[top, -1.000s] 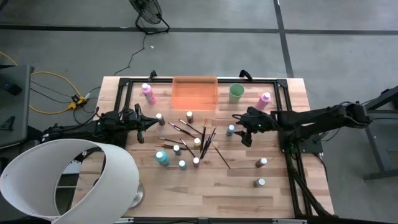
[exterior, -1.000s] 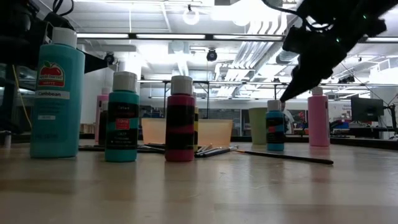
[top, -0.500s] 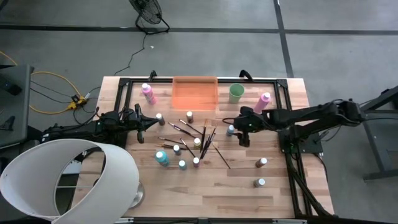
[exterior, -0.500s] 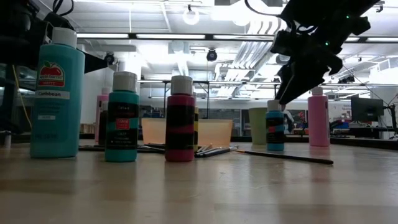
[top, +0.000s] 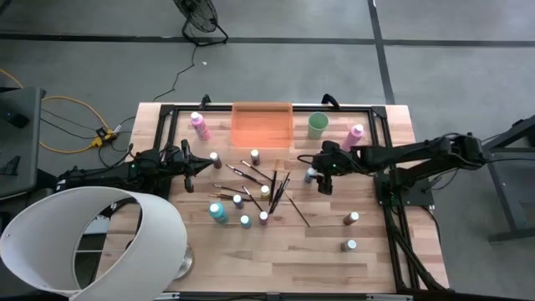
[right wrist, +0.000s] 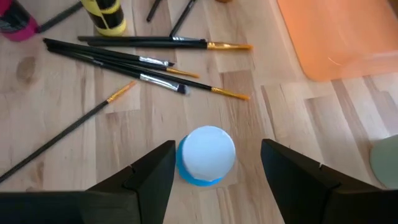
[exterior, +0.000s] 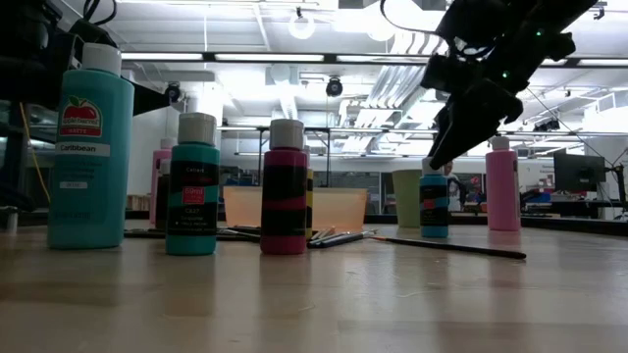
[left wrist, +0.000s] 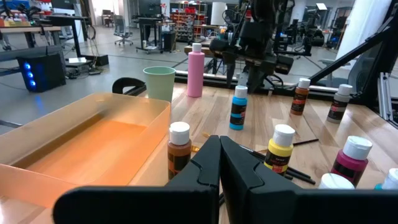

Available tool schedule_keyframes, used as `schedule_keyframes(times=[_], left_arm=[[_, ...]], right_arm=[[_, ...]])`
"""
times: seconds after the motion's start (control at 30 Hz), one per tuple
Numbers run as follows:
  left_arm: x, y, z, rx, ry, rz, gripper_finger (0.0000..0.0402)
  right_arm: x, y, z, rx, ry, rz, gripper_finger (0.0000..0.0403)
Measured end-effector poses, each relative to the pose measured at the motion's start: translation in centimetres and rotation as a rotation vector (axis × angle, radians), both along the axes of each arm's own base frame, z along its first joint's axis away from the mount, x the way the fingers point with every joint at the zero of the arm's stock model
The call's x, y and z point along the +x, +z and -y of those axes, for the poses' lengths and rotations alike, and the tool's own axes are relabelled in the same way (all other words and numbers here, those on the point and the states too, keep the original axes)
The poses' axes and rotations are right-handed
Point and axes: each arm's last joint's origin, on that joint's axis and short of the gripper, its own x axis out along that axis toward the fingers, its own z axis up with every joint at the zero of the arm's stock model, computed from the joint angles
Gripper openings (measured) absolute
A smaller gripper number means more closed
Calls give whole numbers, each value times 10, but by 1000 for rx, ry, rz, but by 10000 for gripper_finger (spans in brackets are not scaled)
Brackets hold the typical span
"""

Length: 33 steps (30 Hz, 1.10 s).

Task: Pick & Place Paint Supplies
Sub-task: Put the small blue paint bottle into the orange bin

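A translucent orange rectangular plastic tray [top: 262, 124] sits at the far edge of the light wooden table [top: 384, 259], near the middle of that edge, with a light green plastic cup [top: 317, 124] standing upright just beside it toward the far right corner. A large white lampshade-like cylinder [top: 92, 241] overlaps the table's near left corner. Yellow cables [top: 71, 125] lie on the grey floor beyond the left edge.

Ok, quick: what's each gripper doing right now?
Left gripper: shut, empty.
Right gripper: open, above the small blue white-capped paint bottle, not gripping.
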Motion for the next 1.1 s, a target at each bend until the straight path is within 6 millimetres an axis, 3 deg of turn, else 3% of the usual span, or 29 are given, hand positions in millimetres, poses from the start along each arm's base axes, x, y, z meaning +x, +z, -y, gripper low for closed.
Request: schedule_keyframes(times=[0.33, 0.7, 0.83, 0.93, 1.1], left_arm=[[0, 0, 0, 0, 0, 0, 0], [0, 0, 0, 0, 0, 0, 0], [0, 0, 0, 0, 0, 0, 0], [0, 0, 0, 0, 0, 0, 0], [0, 0, 0, 0, 0, 0, 0]], right_arm=[[4, -4, 0, 32, -42, 9, 224], [4, -4, -1, 60, -18, 11, 118], [4, -3, -1, 84, -12, 23, 113], [5, 8, -1, 104, -37, 45, 114], [12, 47, 8, 82, -49, 79, 122]])
